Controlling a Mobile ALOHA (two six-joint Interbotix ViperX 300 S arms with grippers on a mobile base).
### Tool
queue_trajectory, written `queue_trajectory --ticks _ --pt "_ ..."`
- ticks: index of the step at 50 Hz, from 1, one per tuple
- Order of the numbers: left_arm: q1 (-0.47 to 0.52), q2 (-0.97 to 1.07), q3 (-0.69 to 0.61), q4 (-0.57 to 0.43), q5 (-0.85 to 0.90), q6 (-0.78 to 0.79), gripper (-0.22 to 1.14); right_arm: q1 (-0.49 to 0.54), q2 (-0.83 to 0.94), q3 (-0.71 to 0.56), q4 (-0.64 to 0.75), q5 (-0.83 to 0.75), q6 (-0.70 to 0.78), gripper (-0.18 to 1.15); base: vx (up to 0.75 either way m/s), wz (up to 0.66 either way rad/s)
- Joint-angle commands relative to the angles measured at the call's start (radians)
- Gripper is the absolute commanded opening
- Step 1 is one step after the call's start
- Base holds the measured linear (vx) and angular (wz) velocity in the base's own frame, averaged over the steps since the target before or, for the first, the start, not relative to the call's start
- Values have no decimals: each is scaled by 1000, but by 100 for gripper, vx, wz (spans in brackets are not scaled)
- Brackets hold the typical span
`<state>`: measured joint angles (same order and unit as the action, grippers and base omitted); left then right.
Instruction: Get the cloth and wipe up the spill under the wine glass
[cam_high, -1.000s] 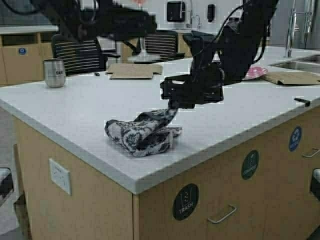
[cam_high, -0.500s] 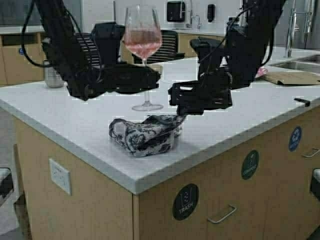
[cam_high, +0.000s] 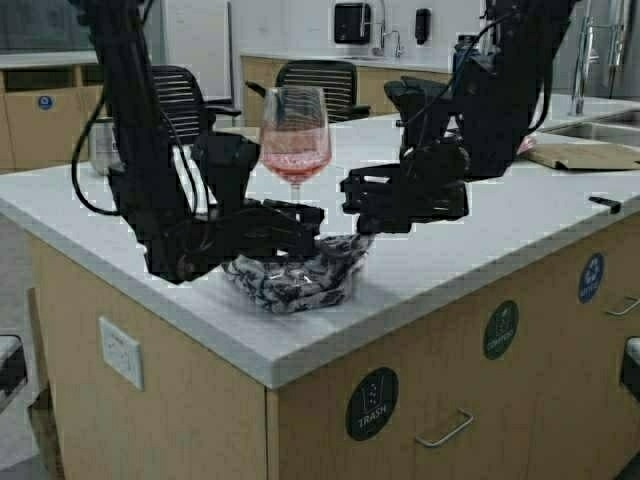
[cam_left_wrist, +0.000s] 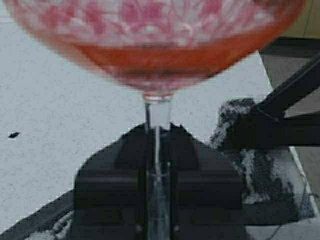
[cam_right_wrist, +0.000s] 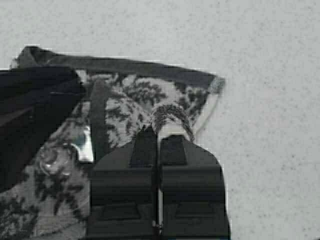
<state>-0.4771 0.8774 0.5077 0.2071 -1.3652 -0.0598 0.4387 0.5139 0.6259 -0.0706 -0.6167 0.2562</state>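
Two claws are busy at the front of the white counter (cam_high: 150, 235). The left claw (cam_high: 300, 213) is squeezed tight on the thin stem of the wine glass (cam_high: 295, 140), which has pink drink in it. A moment ago the glass was higher and its foot showed behind the cloth (cam_high: 295, 275). Now the left arm has come down and forward, and the glass sits low, right over the cloth, with its foot hidden. The right claw (cam_high: 362, 232) is pinched on a fold at the cloth's edge, as before, and the cloth has hardly moved. The cloth lies in a crumpled heap on the counter between the two arms. I think the wiping is nearly done and the glass is being put back.
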Motion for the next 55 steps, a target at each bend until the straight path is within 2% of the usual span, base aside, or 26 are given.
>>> queue_trajectory --ticks 1,9,18,27,41,55 --pt "2 58 -15 -5 -9 -3 29 -5 -41 -8 3 -17 0 6 0 0" --pt "3 0 3 -5 -49 -11 29 -25 -66 6 9 -25 3 6 0 0" --pt "2 -144 18 8 -46 -21 29 -127 -150 60 92 -92 14 6 0 0" --pt "2 -219 -23 17 26 -32 29 -219 -276 132 173 -192 14 6 0 0" --pt "-8 -114 -178 25 78 -38 29 -276 -423 181 229 -319 8 6 0 0" --pt "-25 -8 -241 25 80 -40 29 -276 -465 190 225 -328 5 6 0 0"
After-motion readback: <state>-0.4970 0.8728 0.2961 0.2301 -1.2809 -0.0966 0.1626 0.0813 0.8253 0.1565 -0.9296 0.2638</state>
